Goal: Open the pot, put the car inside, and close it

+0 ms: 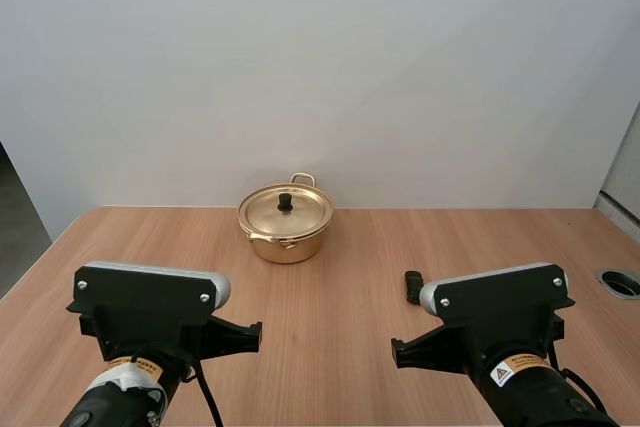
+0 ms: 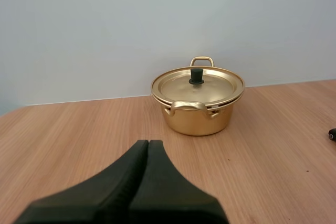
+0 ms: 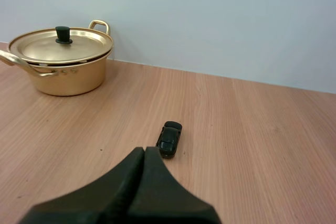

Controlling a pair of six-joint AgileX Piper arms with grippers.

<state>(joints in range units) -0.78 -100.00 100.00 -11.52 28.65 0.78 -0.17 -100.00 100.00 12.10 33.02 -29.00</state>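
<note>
Pot [image 1: 285, 222] closed, car [image 3: 169, 139] well apart, left gripper [image 2: 148, 142] and right gripper [image 3: 144, 149] closed, empty

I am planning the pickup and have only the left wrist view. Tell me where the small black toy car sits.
Observer: The small black toy car lies on the light wooden table, just ahead of the right gripper and apart from it.
Operator: Report how that gripper stands.
Observer: Its two black fingers lie together as one dark wedge, shut on nothing.
Operator: Place the car against the pot.
Observer: From the high view, the car lies nearer the arms than the round golden metal pot, off toward the right arm's side, with bare table between them.
</note>
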